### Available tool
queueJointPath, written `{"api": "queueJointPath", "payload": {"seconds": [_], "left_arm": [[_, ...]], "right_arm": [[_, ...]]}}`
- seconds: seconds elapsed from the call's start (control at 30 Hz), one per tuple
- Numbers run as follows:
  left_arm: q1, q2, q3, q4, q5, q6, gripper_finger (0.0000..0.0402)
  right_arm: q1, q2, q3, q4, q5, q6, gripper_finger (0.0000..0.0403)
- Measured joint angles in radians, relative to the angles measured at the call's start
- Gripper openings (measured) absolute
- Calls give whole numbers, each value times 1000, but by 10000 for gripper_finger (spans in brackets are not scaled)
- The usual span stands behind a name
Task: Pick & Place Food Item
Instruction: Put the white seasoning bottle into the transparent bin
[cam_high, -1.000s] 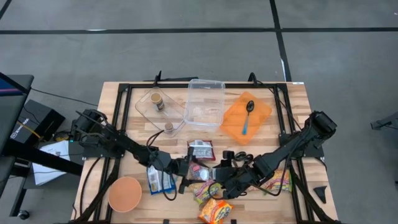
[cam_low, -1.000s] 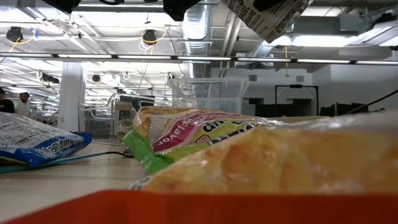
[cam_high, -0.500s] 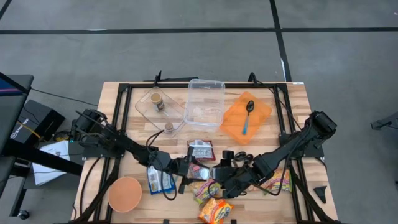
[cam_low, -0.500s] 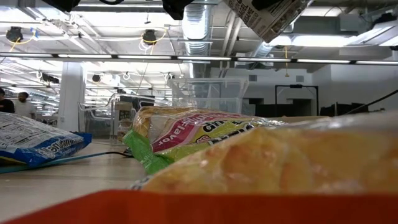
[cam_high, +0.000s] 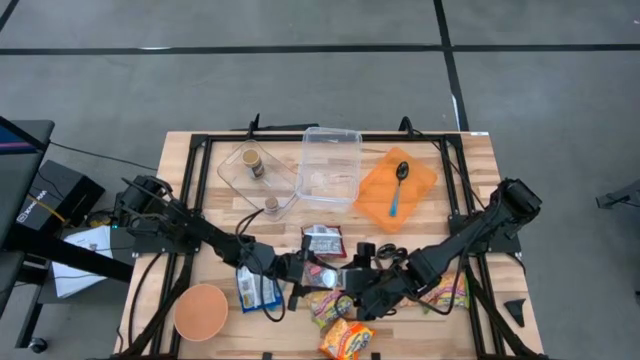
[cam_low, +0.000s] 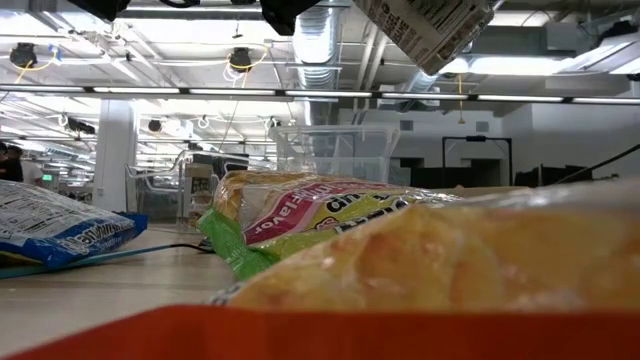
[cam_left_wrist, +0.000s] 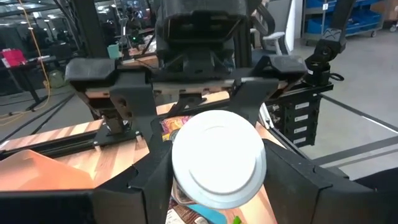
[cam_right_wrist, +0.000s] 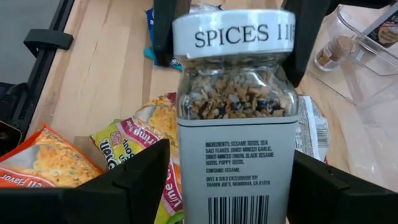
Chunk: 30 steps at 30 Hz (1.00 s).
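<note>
A clear spice jar (cam_right_wrist: 235, 124) with a white lid (cam_left_wrist: 217, 158) and a white label is held in the air by my left gripper, near the table's front middle (cam_high: 322, 275). Its lid end points to the table's left. My left gripper (cam_left_wrist: 217, 171) is shut on the lid end. My right gripper (cam_right_wrist: 233, 186) is opening around the jar's body. The low view shows the jar (cam_low: 430, 30) high above the table, tilted. My left gripper pinches the white lid's rim (cam_left_wrist: 177, 168) between its two fingers, coming roughly level from the table's left, along the jar's length. The jar is clear of the table. My right gripper is open around the jar's labelled body (cam_right_wrist: 186, 180) toward its bottom end, one finger on each side, coming from the table's right. The jar lies lifted clear between the two grippers.
Noodle packets (cam_high: 330, 305) (cam_high: 347, 340) (cam_high: 445, 293) and a blue packet (cam_high: 255, 290) lie under and around the grippers. A dark packet (cam_high: 323, 240), two clear tubs (cam_high: 330, 165) (cam_high: 258, 172), an orange cloth with a spoon (cam_high: 397, 187) and an orange bowl (cam_high: 200, 310) are also there.
</note>
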Motion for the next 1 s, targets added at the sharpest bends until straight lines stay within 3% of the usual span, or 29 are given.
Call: {"api": "queueJointPath", "payload": {"seconds": [0.6,0.77,1.0], "left_arm": [[24,0,-1,-81,-15,-47,198],[27,-5,-1,-106,-9,-54,198],[28,-48,-1,-187,-71,-73,198]], "right_arm": [[36,0,1,-264,18,231,356],[83,0,1,-325,32,334,361],[170,0,-6,-364,131,477,355]]}}
